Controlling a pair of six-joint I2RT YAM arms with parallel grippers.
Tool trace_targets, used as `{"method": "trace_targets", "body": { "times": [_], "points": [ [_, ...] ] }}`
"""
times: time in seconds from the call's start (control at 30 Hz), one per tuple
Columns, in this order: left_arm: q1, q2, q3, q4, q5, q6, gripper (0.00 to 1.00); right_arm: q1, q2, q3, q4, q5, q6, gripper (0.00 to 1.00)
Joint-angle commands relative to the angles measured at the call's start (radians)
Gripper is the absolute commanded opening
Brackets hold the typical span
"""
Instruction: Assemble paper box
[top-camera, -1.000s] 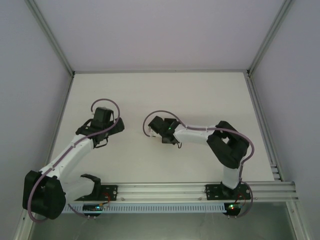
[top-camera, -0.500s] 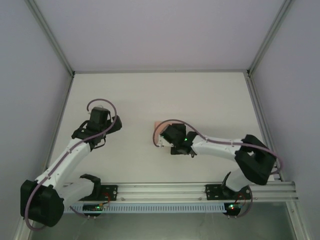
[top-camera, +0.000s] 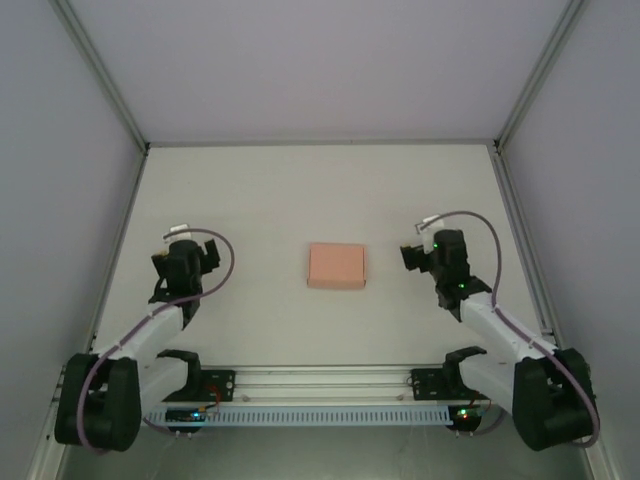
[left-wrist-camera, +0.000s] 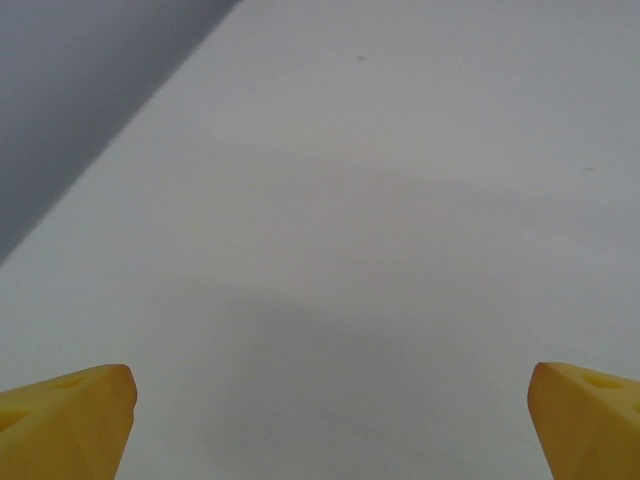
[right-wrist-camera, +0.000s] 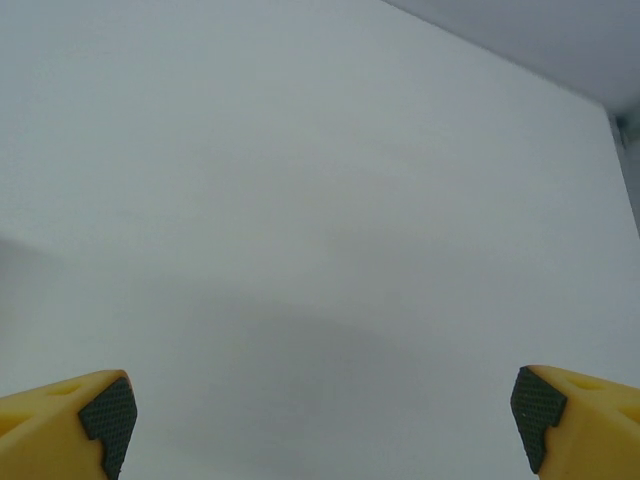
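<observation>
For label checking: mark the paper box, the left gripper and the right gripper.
paper box (top-camera: 336, 266), top external view, centre of its upper face.
left gripper (left-wrist-camera: 327, 420), left wrist view, midway between its open yellow fingertips.
right gripper (right-wrist-camera: 322, 422), right wrist view, midway between its open yellow fingertips.

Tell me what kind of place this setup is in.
Probably a lab robot workcell: white table walled by plain panels, an aluminium rail holding left arm and right arm, one paper box.

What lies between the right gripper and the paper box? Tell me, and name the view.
Nothing: in the top external view, the stretch of white table between the right gripper and the paper box is bare.
</observation>
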Motion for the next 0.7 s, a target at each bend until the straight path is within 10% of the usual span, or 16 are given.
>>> {"method": "trace_targets", "body": {
  "times": [0.0,0.4,0.47,0.67],
  "points": [
    [0.034,0.064,-0.04,0.326,0.044,0.121,1.0,-0.073,0.042,-0.119,0.36,-0.154,0.089,0.99],
    [0.095,0.546,-0.068,0.961,0.288,0.21,1.0,-0.242,0.511,-0.075,0.806,-0.346,0.188,0.99],
    [0.099,0.458,-0.014,0.707,0.314,0.186,1.0,-0.26,0.482,-0.008,0.622,-0.296,0.168,0.99],
    [0.152,0.499,0.048,0.651,0.367,0.15,0.99,-0.221,0.52,-0.003,0.67,-0.233,0.202,0.99]
  ]
}}
